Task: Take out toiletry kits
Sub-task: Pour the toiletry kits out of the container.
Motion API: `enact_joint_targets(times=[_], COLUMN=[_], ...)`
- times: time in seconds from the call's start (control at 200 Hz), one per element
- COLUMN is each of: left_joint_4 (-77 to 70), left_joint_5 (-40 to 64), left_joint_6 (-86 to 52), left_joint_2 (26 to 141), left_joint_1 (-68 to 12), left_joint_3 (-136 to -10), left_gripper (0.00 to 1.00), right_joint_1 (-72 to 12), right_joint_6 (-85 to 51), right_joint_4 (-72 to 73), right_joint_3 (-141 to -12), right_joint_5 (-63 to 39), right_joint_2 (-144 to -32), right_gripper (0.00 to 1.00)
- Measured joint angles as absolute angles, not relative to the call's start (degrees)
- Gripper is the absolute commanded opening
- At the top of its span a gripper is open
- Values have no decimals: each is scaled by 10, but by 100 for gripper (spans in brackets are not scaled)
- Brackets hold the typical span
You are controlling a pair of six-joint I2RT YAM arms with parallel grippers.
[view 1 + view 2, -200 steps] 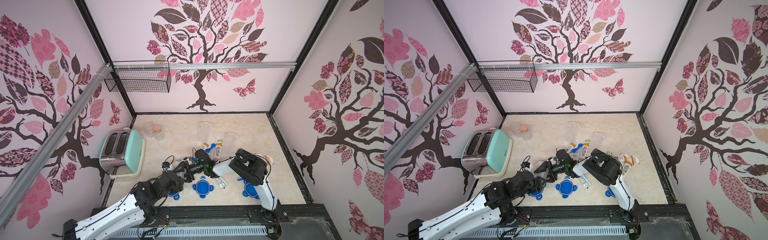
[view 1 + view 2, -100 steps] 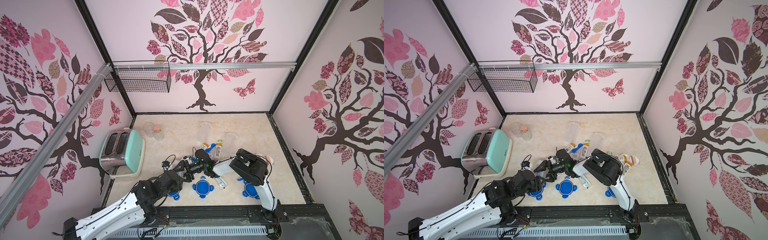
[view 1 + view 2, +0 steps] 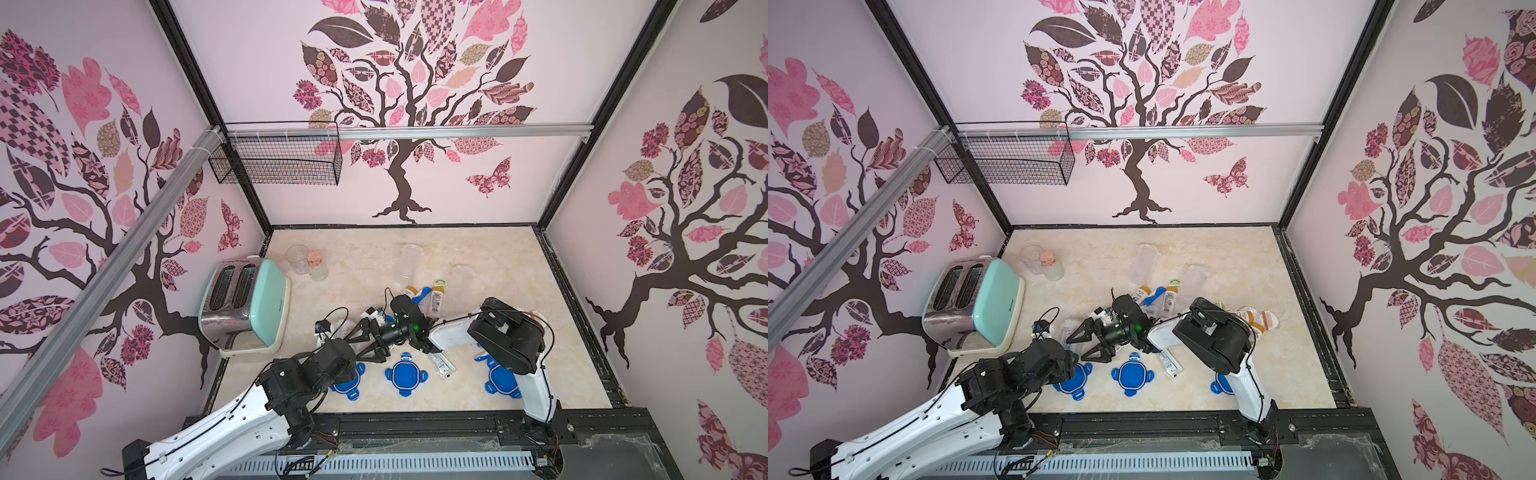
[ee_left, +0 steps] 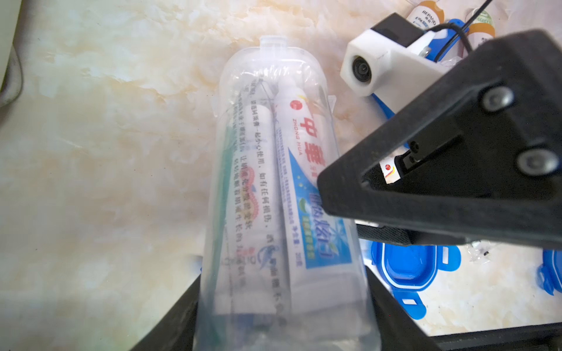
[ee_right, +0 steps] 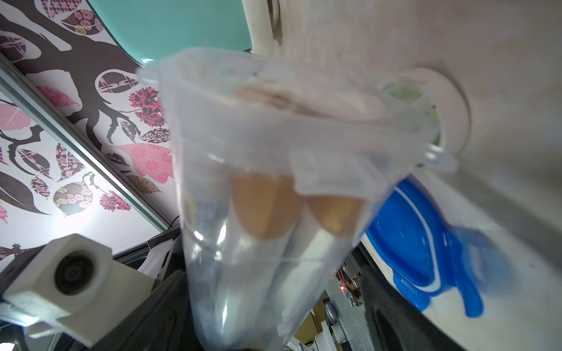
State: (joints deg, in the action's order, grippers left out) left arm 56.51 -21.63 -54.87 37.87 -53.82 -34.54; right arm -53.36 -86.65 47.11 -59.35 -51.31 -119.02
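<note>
walls (image 3: 540,187): pink, tree decals | floor (image 3: 498,257): beige marble (glossy) | wire basket (image 3: 282,162): back wall

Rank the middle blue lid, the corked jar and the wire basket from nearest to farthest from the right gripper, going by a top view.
From the right gripper, in a top view:
1. Middle blue lid: flat near the front edge, just beside the gripper.
2. Corked jar: farther back, past the toaster.
3. Wire basket: hanging high at the back-left corner, plainly the farthest.
</note>
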Motion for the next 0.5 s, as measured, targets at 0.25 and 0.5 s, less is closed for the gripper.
enact_joint_targets(times=[0.25,0.5], left_joint_4=[566,575], left_joint_5=[-205,-205], left_joint_6=[-531,-507], left_joint_2=[394,424], left_joint_1=[-482,-469], left_joint_3=[-355,-402], left_gripper=[19,17], right_joint_1=[-527,-519], right_joint_6=[-828,-788], right_joint_4=[420,390], right_joint_3=[-591,-584], right_joint_5=[-527,-528], right_joint_2=[-1183,-1148], right_gripper=[93,99])
